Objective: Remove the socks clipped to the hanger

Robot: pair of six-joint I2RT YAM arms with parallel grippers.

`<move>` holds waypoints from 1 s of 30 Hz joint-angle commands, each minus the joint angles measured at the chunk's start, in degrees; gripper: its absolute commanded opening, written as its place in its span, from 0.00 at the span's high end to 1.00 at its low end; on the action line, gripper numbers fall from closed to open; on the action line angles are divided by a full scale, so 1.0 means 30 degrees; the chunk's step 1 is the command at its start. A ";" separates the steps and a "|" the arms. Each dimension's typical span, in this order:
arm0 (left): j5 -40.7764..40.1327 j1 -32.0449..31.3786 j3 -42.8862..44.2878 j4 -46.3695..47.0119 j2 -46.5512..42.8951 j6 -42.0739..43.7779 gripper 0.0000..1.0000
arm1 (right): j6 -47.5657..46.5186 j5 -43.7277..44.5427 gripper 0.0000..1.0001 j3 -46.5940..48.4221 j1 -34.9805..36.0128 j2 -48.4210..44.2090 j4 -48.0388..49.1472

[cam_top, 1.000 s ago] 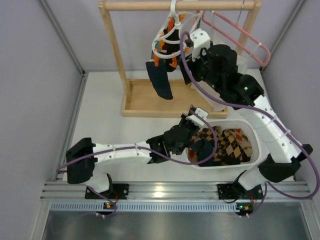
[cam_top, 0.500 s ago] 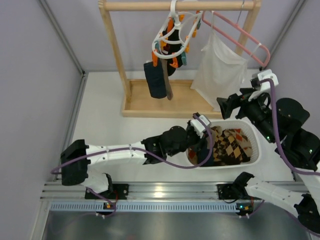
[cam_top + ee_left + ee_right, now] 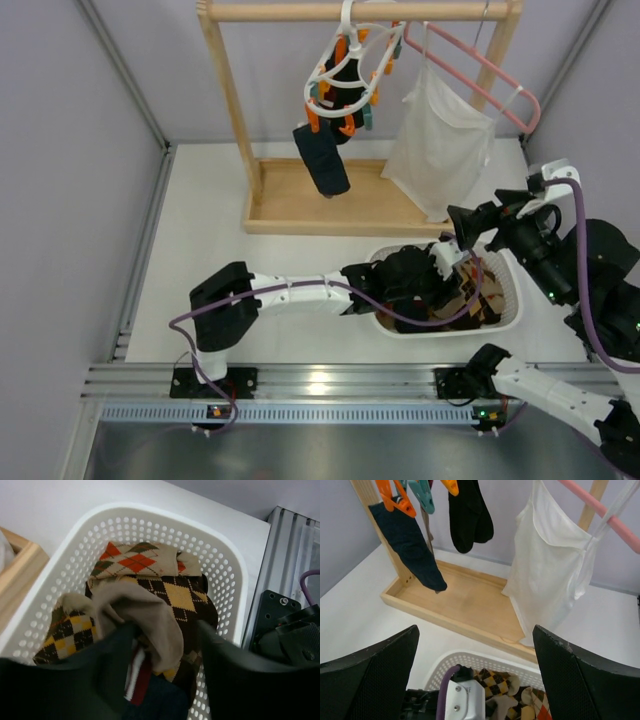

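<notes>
The white ring hanger (image 3: 350, 62) with orange and teal clips hangs from the wooden rail. A dark navy sock (image 3: 322, 160) and a black sock (image 3: 346, 128) still dangle from it; the right wrist view shows the navy sock (image 3: 407, 545) and the black sock (image 3: 470, 515) too. My left gripper (image 3: 445, 272) is low inside the white basket (image 3: 510, 292), jaws apart. A plain taupe sock lies loose between them, under the left gripper (image 3: 165, 645). My right gripper (image 3: 470, 225) hovers wide open and empty beyond the basket; the right gripper (image 3: 475, 635) faces the rack.
Tan-and-brown argyle socks (image 3: 150, 560) fill the basket (image 3: 235, 580). A white mesh bag (image 3: 440, 140) hangs from a pink wire hanger (image 3: 480, 65) on the wooden rack (image 3: 232, 110), whose base tray (image 3: 290, 205) sits on the white table. Grey walls close in on both sides.
My left arm pushed deeper into the basket and its jaws parted off the plain taupe sock. My right arm swung away from the hanger to the right, opening wider. The hanging navy sock swayed.
</notes>
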 commanded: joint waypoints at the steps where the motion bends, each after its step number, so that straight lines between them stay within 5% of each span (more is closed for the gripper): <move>1: -0.0298 0.0046 0.1332 -0.0476 -0.0013 -0.0728 0.35 | 0.0607 0.1347 0.09 -0.0602 -0.0126 0.0469 -0.0351; 5: -0.2086 0.0075 0.0954 -0.0946 -0.1328 -0.0757 0.02 | 0.0900 0.1819 0.09 -0.1248 -0.0126 0.0412 -0.0060; 11: -0.4519 0.0046 -0.1972 -0.1504 -0.5310 -0.1137 0.02 | 0.1223 0.1877 0.08 -0.2068 -0.0126 0.0002 0.0526; 15: -0.9456 0.0046 -0.5106 -0.1854 -0.8416 -0.1782 0.02 | 0.1545 0.1470 0.07 -0.2976 -0.0097 -0.0496 0.1549; 18: -1.0792 0.0395 -0.7216 -0.2119 -1.0433 -0.2309 0.02 | 0.1575 0.0128 0.05 -0.4029 -0.0097 -0.1110 0.2486; 26: -0.5853 0.6923 -1.0208 -0.1243 -1.3226 -0.2401 0.02 | 0.1809 -0.3042 0.01 -0.6082 -0.0097 -0.1464 0.4773; 30: -0.0636 1.0264 -1.1555 0.2995 -1.3724 -0.0965 0.02 | 0.1693 -0.4124 0.01 -0.6288 -0.0097 -0.1434 0.4864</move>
